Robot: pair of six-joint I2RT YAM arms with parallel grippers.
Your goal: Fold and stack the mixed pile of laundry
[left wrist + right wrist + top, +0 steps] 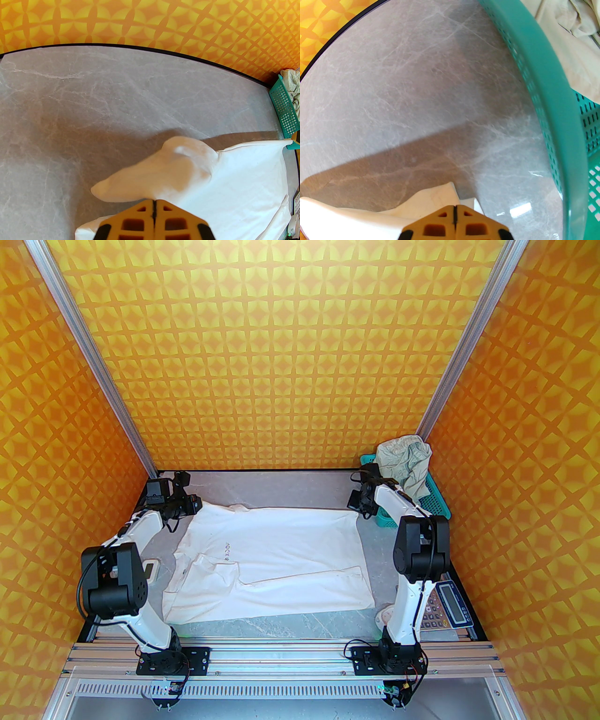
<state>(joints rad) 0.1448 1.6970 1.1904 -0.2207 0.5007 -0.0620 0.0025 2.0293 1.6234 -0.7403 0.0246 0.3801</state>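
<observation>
The lettering [227,552] on the white T-shirt [290,544] is too small to be read, the teal basket [437,502] is partly hidden behind the right arm [391,500], and the shorts [403,458] heaped in that basket are cut off by the edges of both wrist views.

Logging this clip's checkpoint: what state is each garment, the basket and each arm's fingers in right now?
white T-shirt: spread on the table, far corners pinched.
shorts: crumpled, in the basket.
teal basket: upright, far right of the table.
left fingers: shut on the T-shirt's far-left corner.
right fingers: shut on the T-shirt's far-right corner.
</observation>
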